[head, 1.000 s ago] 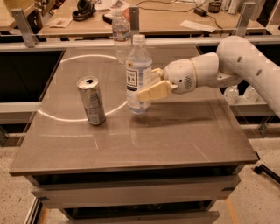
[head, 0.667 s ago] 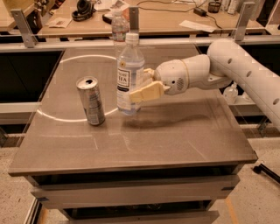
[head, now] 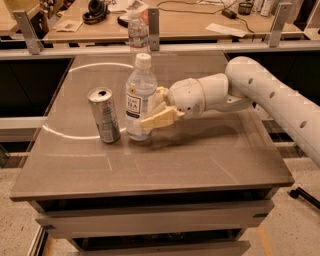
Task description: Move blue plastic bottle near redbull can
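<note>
The blue plastic bottle (head: 139,97) stands upright on the grey table (head: 200,150), clear bluish with a white cap and a white label. My gripper (head: 156,111) reaches in from the right and is shut on the bottle's lower half, one cream finger in front and one behind. The redbull can (head: 104,115), silver with an open pull-tab top, stands upright just left of the bottle, a small gap between them.
A slimmer clear water bottle (head: 137,31) stands at the table's back edge. Behind it runs a metal rail and a desk with headphones (head: 95,11), papers and cables. A drawer unit sits under the table.
My gripper has carried the bottle leftward across the table, from the middle to right beside the can. The can has not moved.
</note>
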{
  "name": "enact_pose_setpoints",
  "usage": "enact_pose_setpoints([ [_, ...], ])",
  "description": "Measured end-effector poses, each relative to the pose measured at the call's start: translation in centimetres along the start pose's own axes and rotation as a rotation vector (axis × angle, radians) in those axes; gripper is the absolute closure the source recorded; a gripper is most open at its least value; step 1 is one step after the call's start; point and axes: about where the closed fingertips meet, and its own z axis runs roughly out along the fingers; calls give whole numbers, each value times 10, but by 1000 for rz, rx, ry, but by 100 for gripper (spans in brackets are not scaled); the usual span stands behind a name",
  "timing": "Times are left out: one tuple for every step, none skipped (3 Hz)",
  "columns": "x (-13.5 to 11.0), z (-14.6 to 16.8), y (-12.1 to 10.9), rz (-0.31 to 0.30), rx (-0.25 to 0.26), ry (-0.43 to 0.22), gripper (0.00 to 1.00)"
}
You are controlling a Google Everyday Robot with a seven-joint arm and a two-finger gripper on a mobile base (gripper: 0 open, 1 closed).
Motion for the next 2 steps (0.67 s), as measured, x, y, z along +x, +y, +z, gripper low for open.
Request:
enact_pose_setpoints([
  [8, 9, 3, -103, 16, 34, 100],
  [7, 11, 3, -114, 12, 33, 83],
])
